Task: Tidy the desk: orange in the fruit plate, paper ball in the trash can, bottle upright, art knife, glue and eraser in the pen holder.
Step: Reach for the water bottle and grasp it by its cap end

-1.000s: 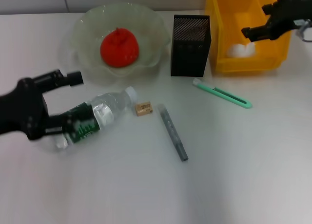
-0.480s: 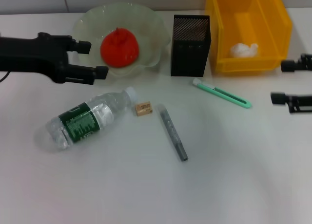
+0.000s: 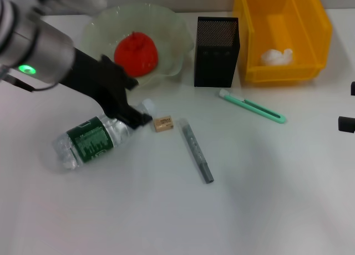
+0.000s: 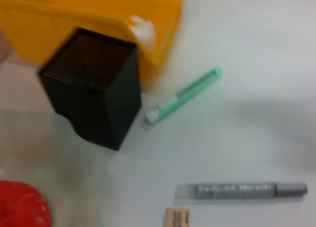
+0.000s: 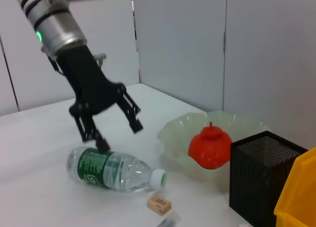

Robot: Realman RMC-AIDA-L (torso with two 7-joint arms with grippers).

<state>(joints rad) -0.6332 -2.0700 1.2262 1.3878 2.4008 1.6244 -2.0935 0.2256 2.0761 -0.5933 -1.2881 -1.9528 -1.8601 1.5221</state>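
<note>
The bottle (image 3: 91,138) lies on its side at the left, cap toward the eraser (image 3: 163,123). My left gripper (image 3: 138,101) hangs open just over the bottle's neck end, holding nothing; the right wrist view shows it (image 5: 116,131) above the bottle (image 5: 116,170). In the fruit plate (image 3: 100,27) sits the orange (image 3: 136,54). The paper ball (image 3: 275,56) rests in the yellow trash can (image 3: 283,11). On the table lie the green art knife (image 3: 252,106) and the grey glue (image 3: 196,149), in front of the black pen holder (image 3: 216,44). My right gripper (image 3: 349,106) shows only at the right edge, open.
The left wrist view looks down on the pen holder (image 4: 94,98), art knife (image 4: 182,94), glue (image 4: 242,189) and eraser (image 4: 177,218). White tabletop stretches across the front of the head view.
My left arm swung from in front of the plate down to the bottle's neck end. The right gripper drew back farther toward the right edge.
</note>
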